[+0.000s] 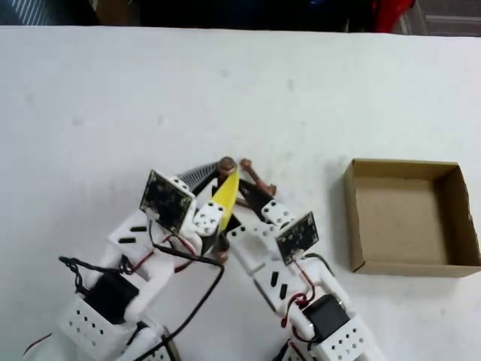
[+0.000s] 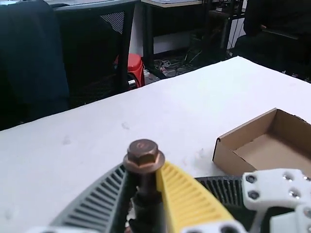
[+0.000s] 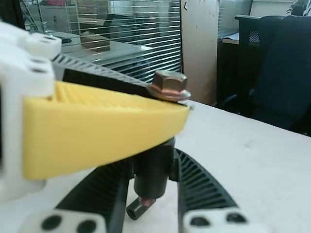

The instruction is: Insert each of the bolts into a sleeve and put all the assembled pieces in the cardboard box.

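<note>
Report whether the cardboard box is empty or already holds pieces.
Empty. In the high view the cardboard box sits open-topped with its whole floor bare, and nothing lies inside.

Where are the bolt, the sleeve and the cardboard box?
bolt (image 2: 143, 156): left wrist view, on its hexagonal head.
sleeve (image 3: 153, 177): right wrist view, on its dark side wall.
cardboard box (image 1: 398, 214): high view, on its bare floor.
</note>
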Controlling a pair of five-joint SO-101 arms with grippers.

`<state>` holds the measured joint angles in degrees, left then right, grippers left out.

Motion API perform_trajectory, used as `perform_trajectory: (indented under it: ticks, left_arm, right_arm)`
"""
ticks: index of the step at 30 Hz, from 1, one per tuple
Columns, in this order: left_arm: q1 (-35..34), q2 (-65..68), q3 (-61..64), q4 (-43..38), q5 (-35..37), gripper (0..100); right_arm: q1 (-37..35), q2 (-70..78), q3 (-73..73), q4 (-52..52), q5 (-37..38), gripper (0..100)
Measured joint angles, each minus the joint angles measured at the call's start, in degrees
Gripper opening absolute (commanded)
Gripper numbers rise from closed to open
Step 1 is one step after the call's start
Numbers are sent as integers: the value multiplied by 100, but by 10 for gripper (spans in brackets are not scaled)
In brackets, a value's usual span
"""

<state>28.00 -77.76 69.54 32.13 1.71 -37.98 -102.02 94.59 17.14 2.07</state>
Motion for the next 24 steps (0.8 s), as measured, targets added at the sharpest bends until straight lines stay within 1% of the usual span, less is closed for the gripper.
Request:
perform_trajectory:
  ticks: [6,12,24]
  left_arm:
    - [0,0,0,0,-53,37]
    - [-9,0,18,0,-62,186]
    - [-44,0,53,0,35,287]
  right_arm:
    - [0,0,0,0,0,17]
    - [26,0,0,0,123,17]
    - [35,-9,0,0,158,17]
